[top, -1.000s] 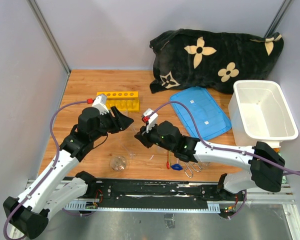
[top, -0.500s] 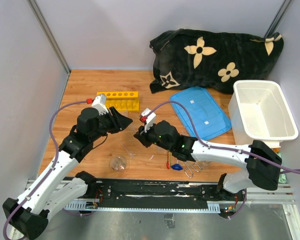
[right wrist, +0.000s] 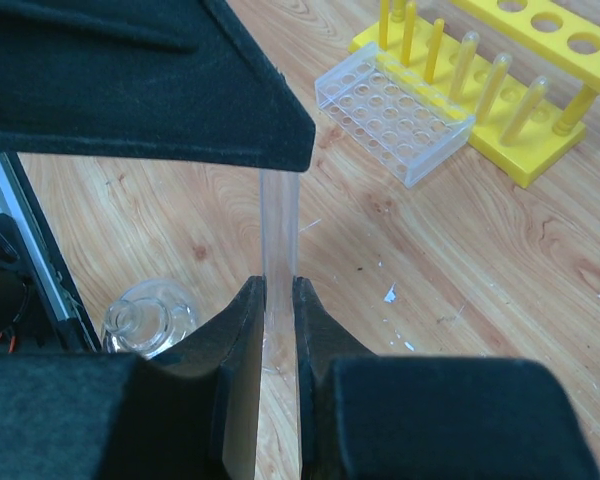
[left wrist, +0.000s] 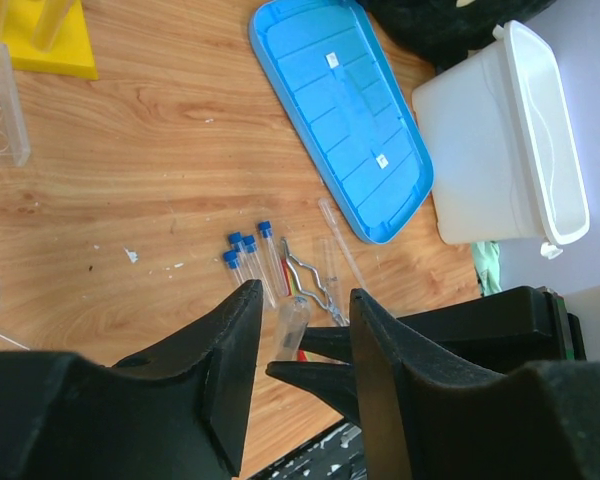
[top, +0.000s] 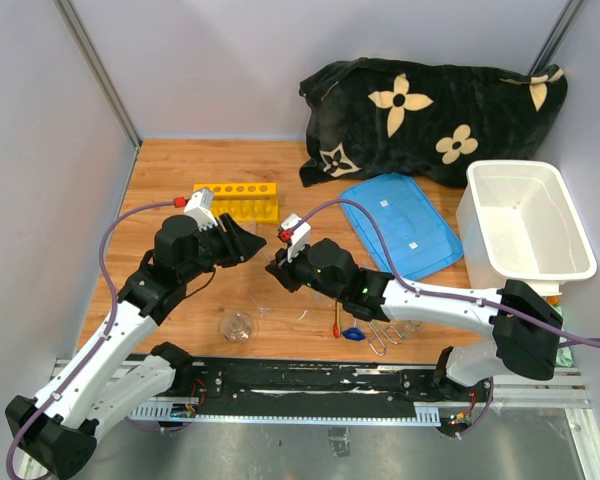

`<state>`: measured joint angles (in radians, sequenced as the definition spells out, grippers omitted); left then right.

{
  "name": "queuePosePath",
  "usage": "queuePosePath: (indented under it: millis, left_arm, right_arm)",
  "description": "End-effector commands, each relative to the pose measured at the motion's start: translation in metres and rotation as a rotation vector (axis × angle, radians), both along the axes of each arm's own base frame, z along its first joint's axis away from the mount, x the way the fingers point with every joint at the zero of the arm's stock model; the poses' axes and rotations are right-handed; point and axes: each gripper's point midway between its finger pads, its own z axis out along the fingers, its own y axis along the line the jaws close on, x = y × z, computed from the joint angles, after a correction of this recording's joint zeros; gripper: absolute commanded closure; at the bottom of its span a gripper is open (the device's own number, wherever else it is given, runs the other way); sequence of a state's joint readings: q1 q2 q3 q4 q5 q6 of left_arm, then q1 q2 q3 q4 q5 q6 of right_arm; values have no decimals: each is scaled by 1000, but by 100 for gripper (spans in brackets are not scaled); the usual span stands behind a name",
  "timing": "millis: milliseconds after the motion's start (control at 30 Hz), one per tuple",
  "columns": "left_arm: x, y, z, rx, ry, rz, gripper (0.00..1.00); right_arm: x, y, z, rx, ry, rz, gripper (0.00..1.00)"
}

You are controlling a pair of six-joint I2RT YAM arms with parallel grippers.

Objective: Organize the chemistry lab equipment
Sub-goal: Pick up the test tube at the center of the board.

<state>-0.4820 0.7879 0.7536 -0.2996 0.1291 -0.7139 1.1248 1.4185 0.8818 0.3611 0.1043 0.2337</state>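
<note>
Test tube [right wrist: 280,215], clear, sits pinched between the right gripper's [right wrist: 276,290] nearly closed fingers above mid-table. Its end lies between the left gripper's [left wrist: 305,295] parted fingers, apart from both, and the right gripper has edged slightly toward the left since a second ago. Nearest lie one round flask [top: 238,326], one red-handled spatula [top: 339,316], one metal tongs [top: 384,336] and four blue-capped tubes [left wrist: 248,262]; farther off, one yellow rack [top: 236,189] holds three clear tubes [right wrist: 495,75] beside one clear holed tray [right wrist: 395,105], then one blue lid [top: 400,225], one white tub [top: 516,168] and the flowered cloth [top: 430,110].

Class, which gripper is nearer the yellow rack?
Left. The left gripper is close in front of the yellow rack; the right gripper lies farther off, nearer the robot.
</note>
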Motion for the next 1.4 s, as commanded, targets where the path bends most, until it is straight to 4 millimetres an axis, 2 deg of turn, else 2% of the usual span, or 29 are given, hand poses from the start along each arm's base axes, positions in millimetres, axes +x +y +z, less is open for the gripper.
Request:
queuePosePath:
  millis: [0, 333, 667, 1033, 1200, 1367]
  left_arm:
    - [-4, -2, 2, -1, -19, -22, 55]
    - [-3, 2, 2, 8, -29, -2, 63]
    - [-4, 0, -3, 12, -17, -18, 63]
    - [-3, 2, -3, 16, -22, -6, 67]
    - [-3, 3, -4, 18, -24, -4, 74]
    - [-3, 3, -5, 22, -22, -4, 90]
  right_arm:
    - [-2, 10, 18, 25, -37, 6, 99]
    - [-2, 12, 18, 26, -35, 9, 99]
    - [-2, 14, 18, 29, -31, 11, 99]
    - [-2, 15, 17, 29, -25, 14, 99]
    - [-2, 15, 16, 29, -22, 14, 99]
    - [-2, 15, 15, 26, -21, 12, 99]
